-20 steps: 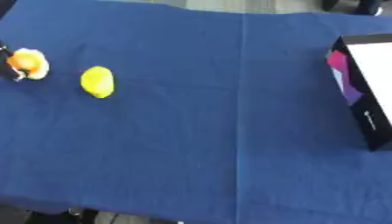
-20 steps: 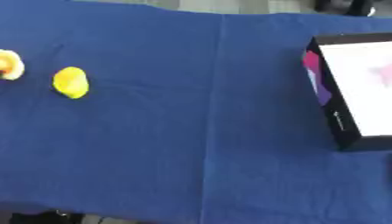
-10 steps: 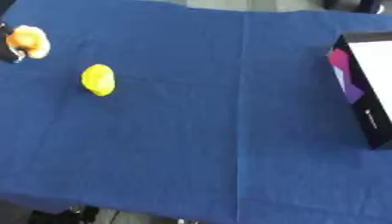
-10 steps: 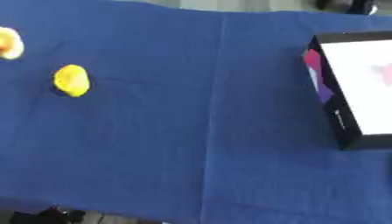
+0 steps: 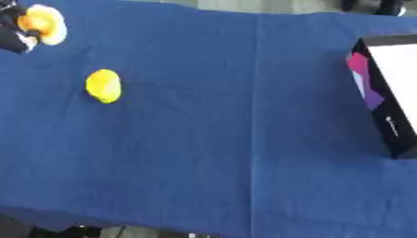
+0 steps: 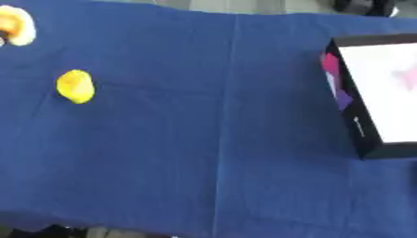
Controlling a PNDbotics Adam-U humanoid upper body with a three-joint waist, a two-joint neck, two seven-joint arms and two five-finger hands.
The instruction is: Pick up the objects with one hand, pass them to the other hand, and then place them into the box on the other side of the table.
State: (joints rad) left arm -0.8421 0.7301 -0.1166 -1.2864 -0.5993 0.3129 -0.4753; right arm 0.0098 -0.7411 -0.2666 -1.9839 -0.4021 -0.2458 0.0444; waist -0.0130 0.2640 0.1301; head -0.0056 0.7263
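Only a small bit of the robot hand (image 5: 11, 35) shows, at the top left corner. It is black, with a little white patch near its lower edge. The shape is blurry.

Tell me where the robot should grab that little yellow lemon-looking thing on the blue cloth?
Probably across the middle of the small yellow lemon-shaped object, coming from above. It lies alone on the blue cloth, its outline roughly round, so fingers could close on its left and right sides.
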